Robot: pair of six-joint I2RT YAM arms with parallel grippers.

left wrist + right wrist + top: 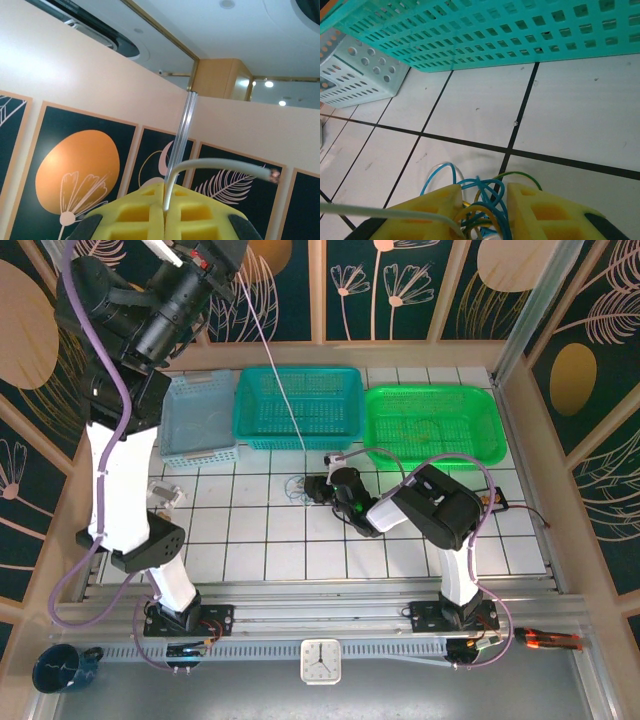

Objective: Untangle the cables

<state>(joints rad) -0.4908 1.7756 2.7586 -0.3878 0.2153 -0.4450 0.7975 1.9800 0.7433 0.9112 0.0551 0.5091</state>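
Sitting nearest you: a small square white clock [320, 660] with a round dial lies on the grey strip in front of the arm bases. Its numerals are too small to read. A glossy dark blue mug [62, 667] stands at the strip's left end.
Bench: you are working over a bench [250, 545] of smooth white square tiles with thin dark joints.
Right fingers: the right fingers [437, 210] are blocky yellow foam moulded with square pockets. They stand apart, low over the tiles, with the knot in the gap between them. You cannot tell whether the pads press on it.
Cables: the cables [480, 192] are thin, glossy round cords in blue, yellowish and green, looped over one another in a small loose knot. It lies on a white tile near mid-bench, just in front of the teal basket.
Whitish cord: a whitish cord [272, 370] runs in a straight line from the knot up and to the left, across the teal basket.
Baskets: a pale blue-grey basket [200, 420] with round holes, a teal basket [297, 405] with rectangular slots and a bright green basket [432, 425] sit in a row, all perforated plastic.
Left fingers: the left fingers [142, 212], of the same yellow foam, are held high and pressed together on the whitish cord. Its short free end curves out of the seam to a coppery tip.
Wall: dark panels [85, 170] carry an orange disc and pale line-drawn flowers and leaves.
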